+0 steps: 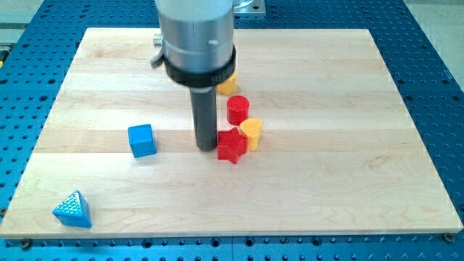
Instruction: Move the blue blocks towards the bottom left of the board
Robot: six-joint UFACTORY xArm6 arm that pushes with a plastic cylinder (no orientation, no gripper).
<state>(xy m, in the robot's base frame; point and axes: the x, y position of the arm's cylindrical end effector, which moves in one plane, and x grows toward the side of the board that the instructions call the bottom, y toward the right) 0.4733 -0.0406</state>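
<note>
Here, blue cube (pixel 142 140) well left of my tip (pixel 207 148).

Yellow block (pixel 228 85) partly hidden behind the arm, arm's top cut off

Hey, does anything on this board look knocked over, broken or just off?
Nothing looks damaged or spilled. The blue triangular block sits at the board's bottom-left corner, close to the edge but fully on it. The blue cube stands alone. My tip rests against the red star block, not a blue block.
</note>
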